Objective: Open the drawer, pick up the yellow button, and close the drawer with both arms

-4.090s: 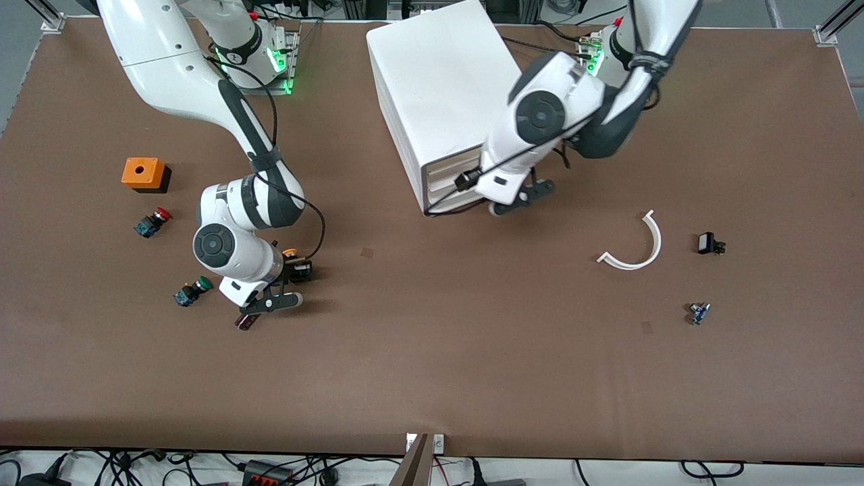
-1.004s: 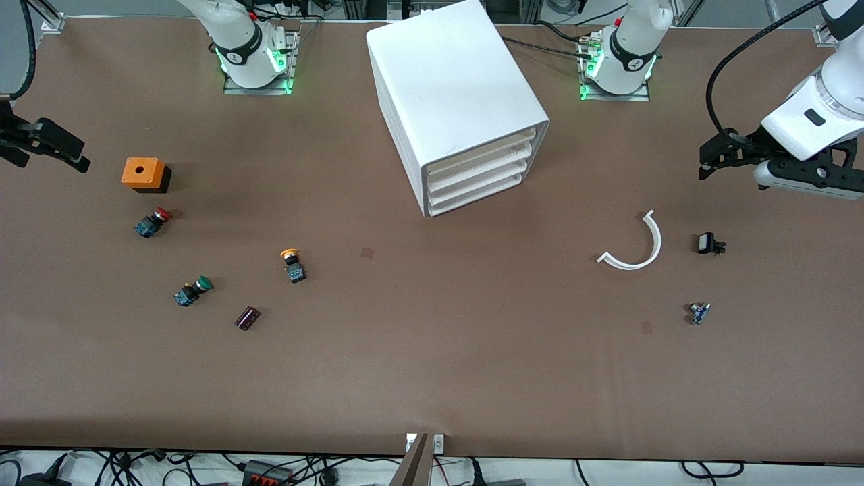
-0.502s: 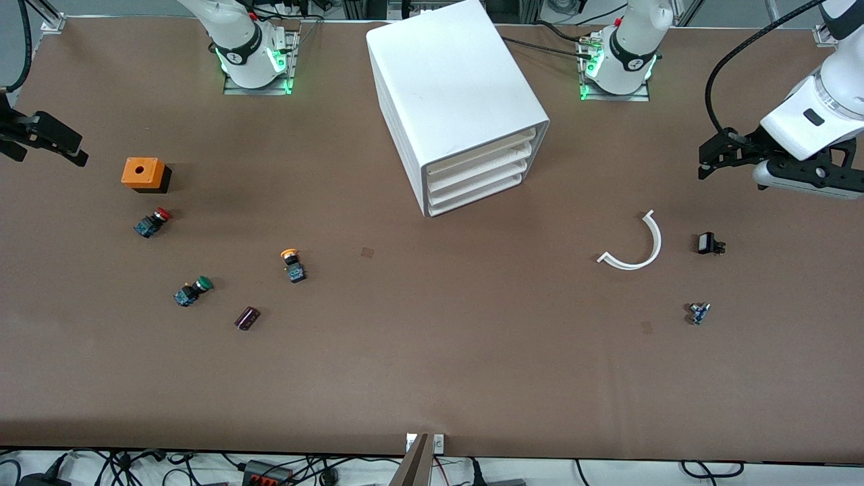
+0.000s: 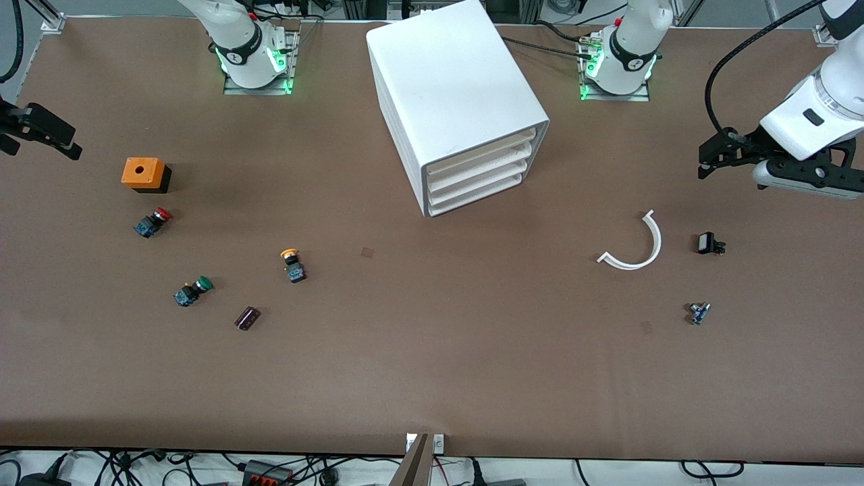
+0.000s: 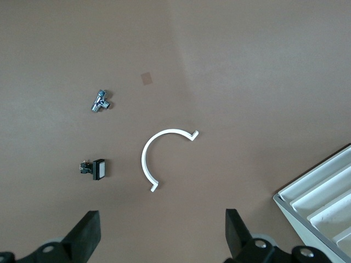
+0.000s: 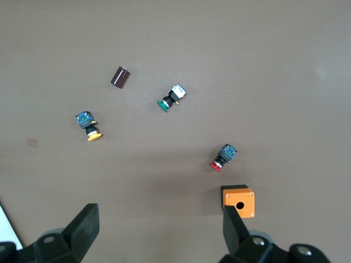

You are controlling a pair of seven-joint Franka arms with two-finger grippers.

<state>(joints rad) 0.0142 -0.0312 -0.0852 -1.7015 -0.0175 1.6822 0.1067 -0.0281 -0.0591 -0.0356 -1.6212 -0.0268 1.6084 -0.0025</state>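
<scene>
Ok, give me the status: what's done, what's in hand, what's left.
Done, by the look of it: all four drawers sit flush in the cabinet, and the yellow-capped button lies out on the table. In hand: nothing. The left gripper hangs open over the left arm's end of the table, and the right gripper hangs open over the right arm's end. Left: nothing obvious.
</scene>
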